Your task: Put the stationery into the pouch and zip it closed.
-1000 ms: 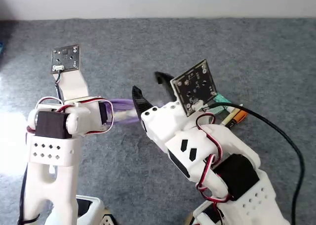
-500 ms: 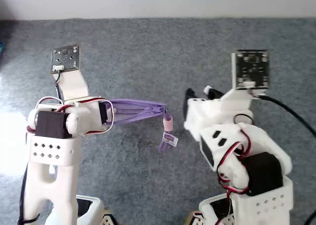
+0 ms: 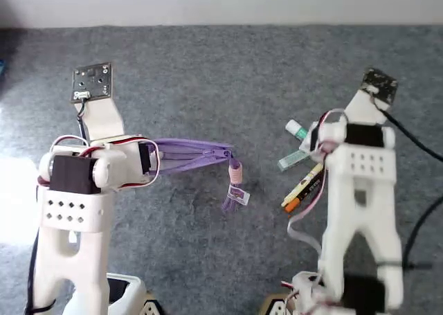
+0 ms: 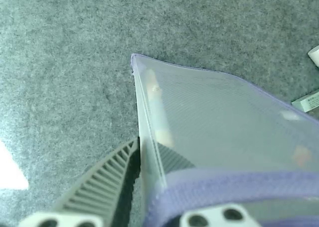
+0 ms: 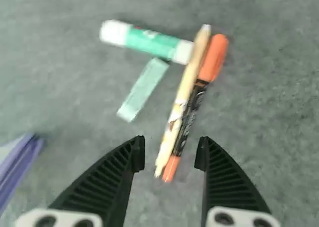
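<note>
The right gripper stands with its jaws wide apart, holding nothing, poised above the loose stationery with one jaw on each side of the pencil and the orange marker. These two lie touching, side by side. The left gripper is clamped on one end of the pouch, which it holds off the table. In the high view the pouch extends toward 3 o'clock from that grip, with the zipper pull hanging from its free end. The stationery lies well apart from the pouch, at its 3 o'clock. The glue stick is at the 12 o'clock end of the group, the flat green piece is in the middle, and the pencil and marker are at 6 o'clock. A pale stick-shaped item shows through the pouch wall.

Probable faults:
- Closing on both barrels at once is likely to squeeze one out sideways, or to lift the pair askew and drop one on the way.
- A round barrel may roll on the carpet if a jaw tip nudges it.
- The pouch is supported at one end only. An item pressed against it may swing or twist it instead of entering, and whether its mouth stands open cannot be told.

Markings: the marker barrel and the glue stick carry print, and the pencil carries a pattern. None of it is legible.
</note>
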